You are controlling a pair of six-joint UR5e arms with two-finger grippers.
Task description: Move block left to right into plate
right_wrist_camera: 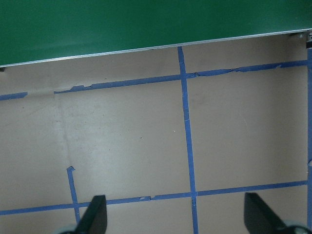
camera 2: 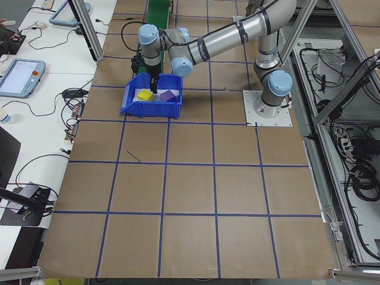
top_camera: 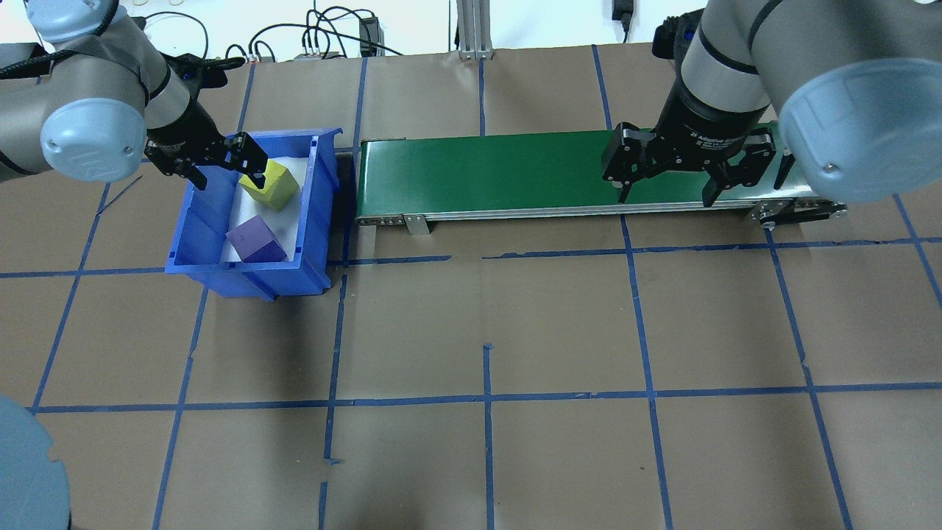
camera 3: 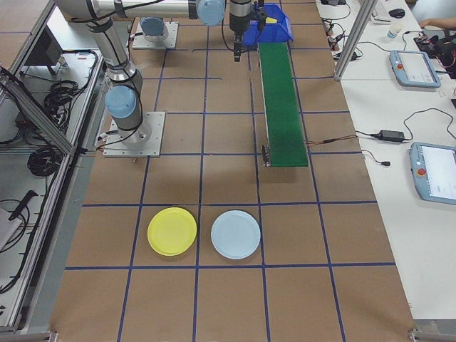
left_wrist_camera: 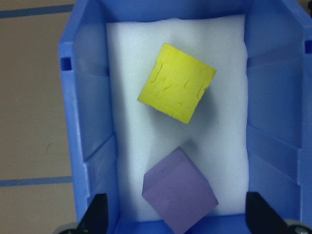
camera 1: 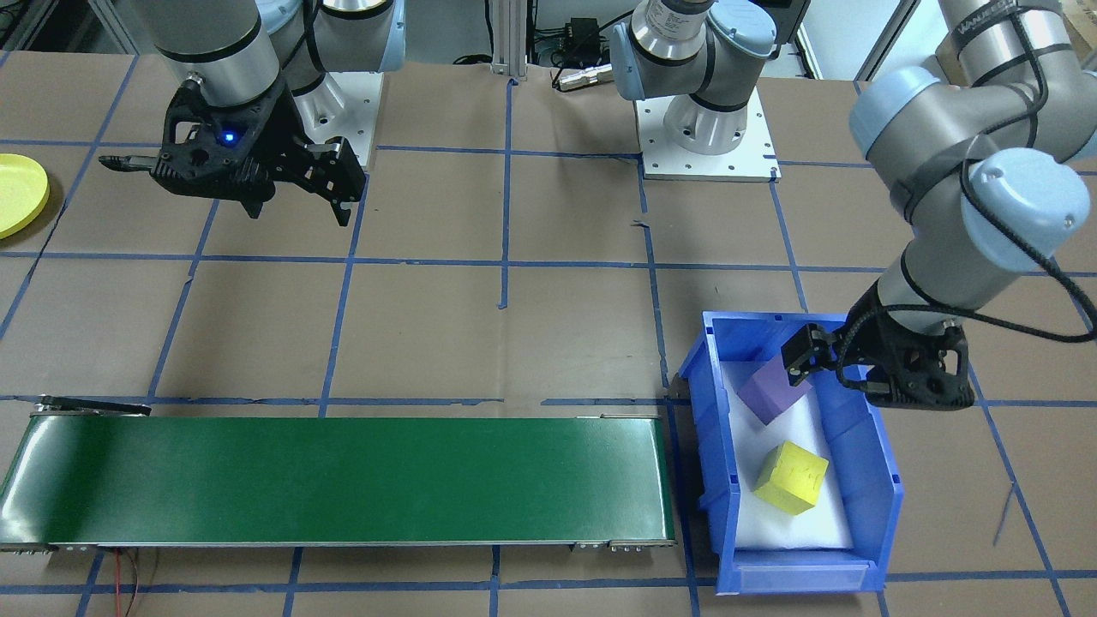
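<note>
Two foam blocks lie on white padding in the blue bin (top_camera: 246, 278): a yellow block (left_wrist_camera: 176, 83) (camera 1: 791, 477) (top_camera: 270, 184) and a purple block (left_wrist_camera: 179, 190) (camera 1: 771, 390) (top_camera: 255, 239). My left gripper (top_camera: 221, 158) (left_wrist_camera: 178, 219) hangs open over the bin, above the blocks and holding nothing, its fingers (left_wrist_camera: 97, 214) spread on either side of the purple block. My right gripper (top_camera: 666, 188) (right_wrist_camera: 178, 219) hovers open and empty above the table near the belt's middle. The yellow plate (camera 3: 172, 231) (camera 1: 17, 193) lies on the table far to my right.
A green conveyor belt (top_camera: 500, 165) (camera 1: 343, 480) runs from the bin toward my right side. A pale blue plate (camera 3: 236, 234) sits beside the yellow one. Brown paper with blue tape lines covers the table. Operator desks with tablets and cables line the far side.
</note>
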